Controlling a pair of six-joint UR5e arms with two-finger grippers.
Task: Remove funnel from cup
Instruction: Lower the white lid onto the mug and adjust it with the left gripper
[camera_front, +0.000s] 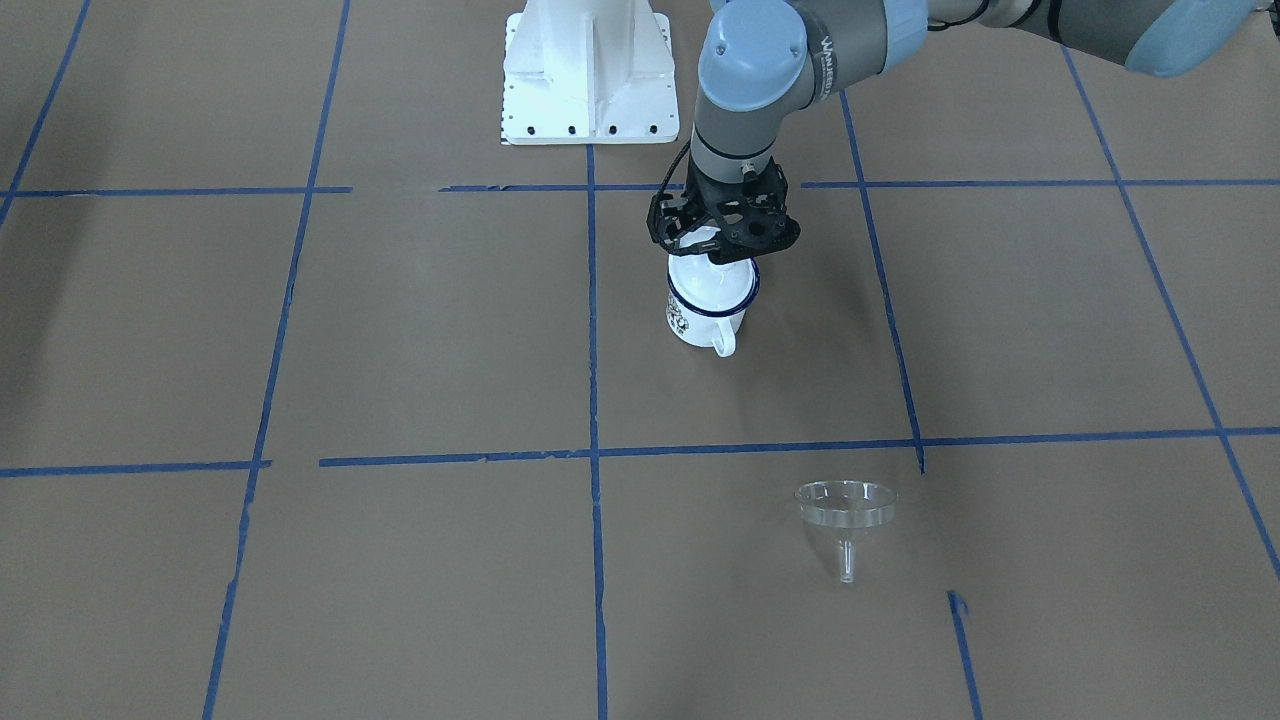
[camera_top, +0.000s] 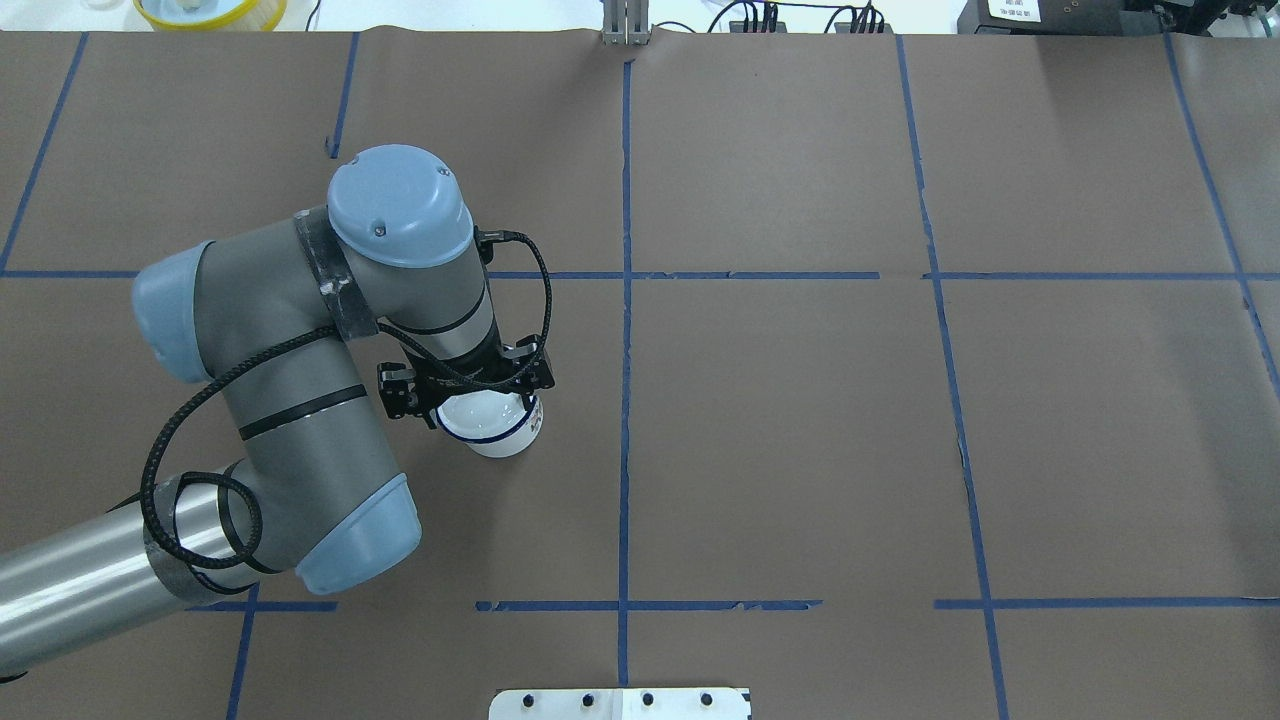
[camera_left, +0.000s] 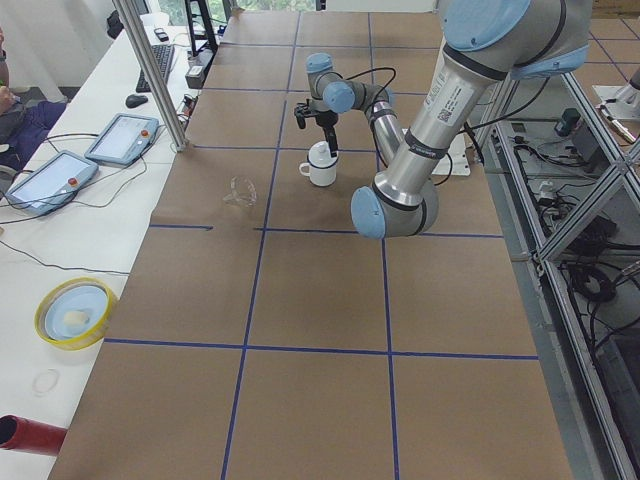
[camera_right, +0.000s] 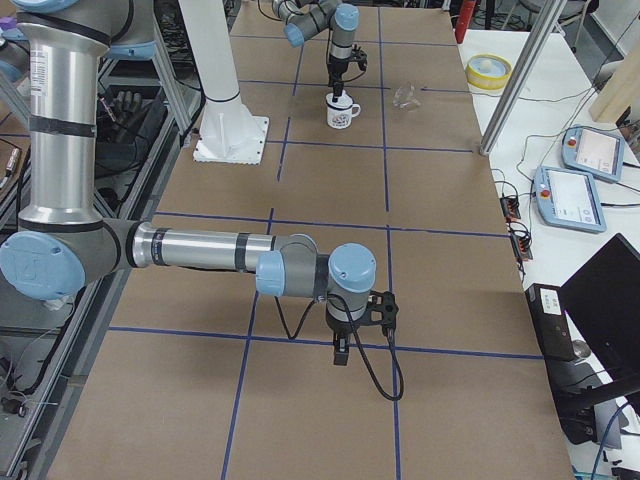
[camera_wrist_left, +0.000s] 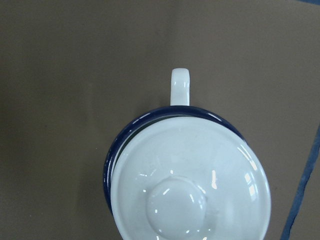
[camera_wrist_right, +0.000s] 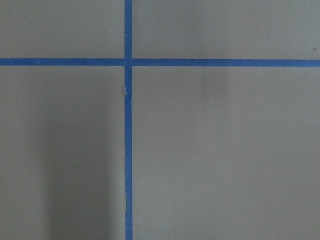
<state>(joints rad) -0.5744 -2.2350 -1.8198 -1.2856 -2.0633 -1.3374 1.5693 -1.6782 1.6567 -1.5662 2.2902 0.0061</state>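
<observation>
The brown-papered table (camera_front: 400, 330) carries a grid of blue tape lines (camera_front: 592, 400). The left gripper (camera_front: 716, 252) hangs just over the cup (camera_front: 700, 315), whose mouth is covered by a white domed lid (camera_wrist_left: 190, 185). Its fingers are wide open. The right gripper (camera_right: 342, 352) hovers far off, also wide open. The funnel (camera_front: 846, 512) rests on the paper, well apart from the cup.
</observation>
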